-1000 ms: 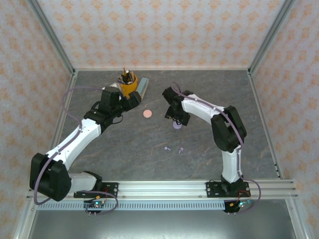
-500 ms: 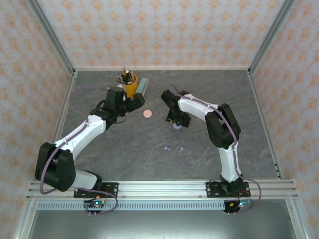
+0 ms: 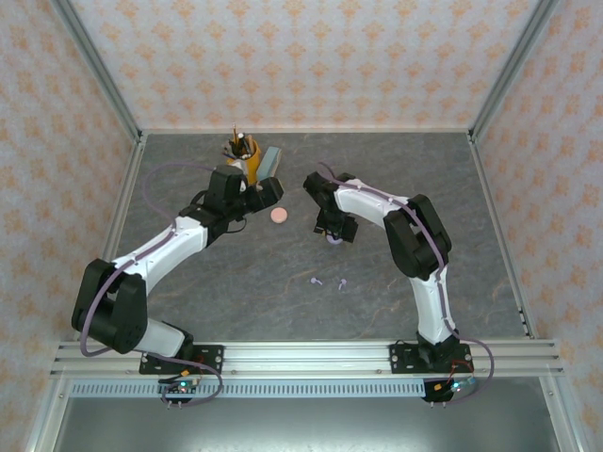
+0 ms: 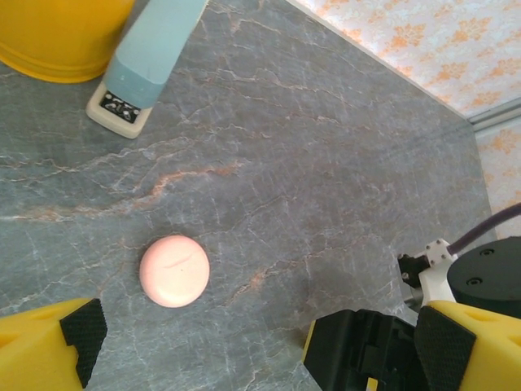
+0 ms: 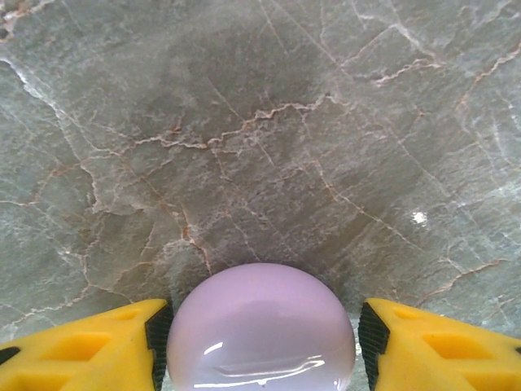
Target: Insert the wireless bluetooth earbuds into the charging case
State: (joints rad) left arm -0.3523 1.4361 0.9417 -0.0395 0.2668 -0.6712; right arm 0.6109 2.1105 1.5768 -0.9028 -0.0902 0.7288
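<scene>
Inside the right gripper (image 5: 262, 346) — a glossy, domed lilac case (image 5: 260, 314).

A grey marbled table (image 3: 236, 301). At the back stands a yellow cup (image 3: 242, 162) of pencils, with a blue-grey oblong block (image 3: 271, 161) just beside it. Nearer lie a pink disc (image 3: 278, 215), a lilac disc (image 5: 260, 326) (domed, glossy) and two tiny lilac buds (image 3: 316, 281).

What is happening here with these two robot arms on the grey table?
The right pincer straddles the round lilac plastic case, one finger close on each side; a firm grip I cannot confirm. The left pincer hangs open above the round pale pink plastic case. Two tiny lilac stemmed earbuds lie loose on the grey marbled table, nearer the arm bases.
</scene>
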